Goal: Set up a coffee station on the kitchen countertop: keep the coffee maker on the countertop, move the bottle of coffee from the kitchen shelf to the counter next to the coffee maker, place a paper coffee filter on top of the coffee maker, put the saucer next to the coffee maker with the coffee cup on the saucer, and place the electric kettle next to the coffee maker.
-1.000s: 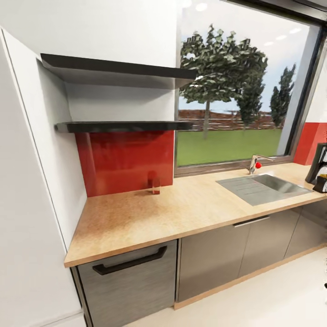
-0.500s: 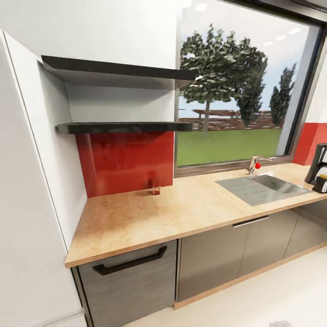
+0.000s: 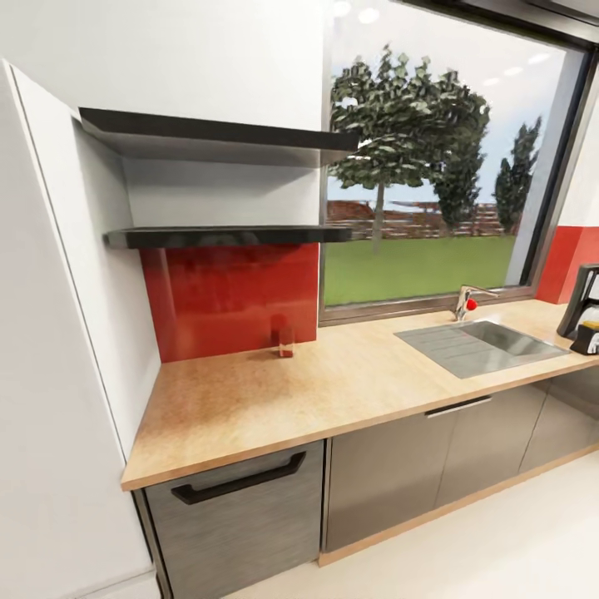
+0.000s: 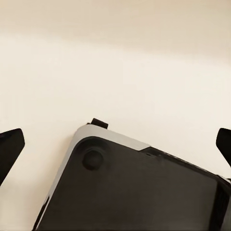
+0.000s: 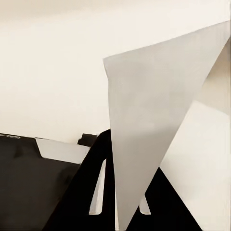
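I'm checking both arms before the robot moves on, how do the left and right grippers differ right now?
The left gripper is open, with its dark fingertips spread wide apart and nothing between them; the right gripper is shut on a white paper coffee filter that fans out from its fingers. Both hang above the pale floor, near the robot's dark base.

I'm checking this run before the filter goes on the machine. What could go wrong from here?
The paper coffee filter is pinched in the right hand by its narrow tip, so it may slip or bend during travel. The coffee maker sits at the far counter end, beyond the sink, so base repositioning may be needed.
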`<state>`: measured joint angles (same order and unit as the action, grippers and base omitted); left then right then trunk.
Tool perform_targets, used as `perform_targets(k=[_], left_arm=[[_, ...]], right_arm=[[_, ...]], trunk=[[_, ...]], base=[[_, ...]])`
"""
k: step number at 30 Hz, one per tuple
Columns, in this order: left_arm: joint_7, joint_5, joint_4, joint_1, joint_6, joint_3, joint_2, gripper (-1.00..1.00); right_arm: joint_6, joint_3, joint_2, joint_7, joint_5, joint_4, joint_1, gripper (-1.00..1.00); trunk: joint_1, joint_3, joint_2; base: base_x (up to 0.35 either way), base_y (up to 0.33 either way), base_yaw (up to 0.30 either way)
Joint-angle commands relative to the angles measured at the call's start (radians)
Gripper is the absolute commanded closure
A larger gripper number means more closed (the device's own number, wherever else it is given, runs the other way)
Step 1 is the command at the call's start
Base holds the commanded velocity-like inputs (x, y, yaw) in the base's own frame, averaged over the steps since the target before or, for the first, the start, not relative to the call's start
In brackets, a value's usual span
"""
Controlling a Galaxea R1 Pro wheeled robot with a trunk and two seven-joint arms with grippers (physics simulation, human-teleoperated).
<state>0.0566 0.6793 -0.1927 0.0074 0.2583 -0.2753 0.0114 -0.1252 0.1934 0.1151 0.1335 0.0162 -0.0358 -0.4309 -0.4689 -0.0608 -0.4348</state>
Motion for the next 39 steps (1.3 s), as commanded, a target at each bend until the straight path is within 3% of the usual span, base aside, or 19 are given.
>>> perform_targets(k=[1,6,13,22,28,39], left_arm=[[0.007,0.005,-0.002,0.001,0.001,-0.009,0.001,-1.00],[0.009,0.005,-0.002,0.001,0.002,-0.008,-0.001,-1.00],[0.008,0.009,0.002,0.001,0.037,-0.008,-0.002,-1.00],[0.008,0.008,0.003,0.001,0.047,-0.008,-0.003,-1.00],[0.008,0.006,0.003,0.001,0.096,-0.005,-0.004,-1.00],[0.008,0.006,0.034,0.001,0.104,-0.010,-0.005,-1.00]], right_arm=[[-0.001,0.005,-0.001,-0.003,0.005,-0.001,0.006,1.00],[-0.005,0.002,-0.001,-0.010,0.010,-0.001,0.020,1.00],[-0.012,0.000,0.000,-0.018,0.068,-0.001,0.021,1.00],[-0.007,0.000,0.000,-0.061,0.074,-0.001,0.023,1.00],[0.006,0.000,-0.001,-0.063,0.074,-0.001,0.024,1.00],[0.009,0.000,-0.002,-0.063,0.075,-0.001,0.024,1.00]], trunk=[[0.004,-0.003,0.007],[0.019,-0.008,0.035],[0.019,0.003,0.035],[0.019,0.018,0.035],[0.019,0.024,0.035],[0.019,0.024,0.035]], base=[[0.000,0.000,0.000],[0.000,0.000,0.000],[0.000,0.000,0.000],[0.000,0.000,0.000],[0.001,-0.019,0.000],[0.117,-0.248,0.000]])
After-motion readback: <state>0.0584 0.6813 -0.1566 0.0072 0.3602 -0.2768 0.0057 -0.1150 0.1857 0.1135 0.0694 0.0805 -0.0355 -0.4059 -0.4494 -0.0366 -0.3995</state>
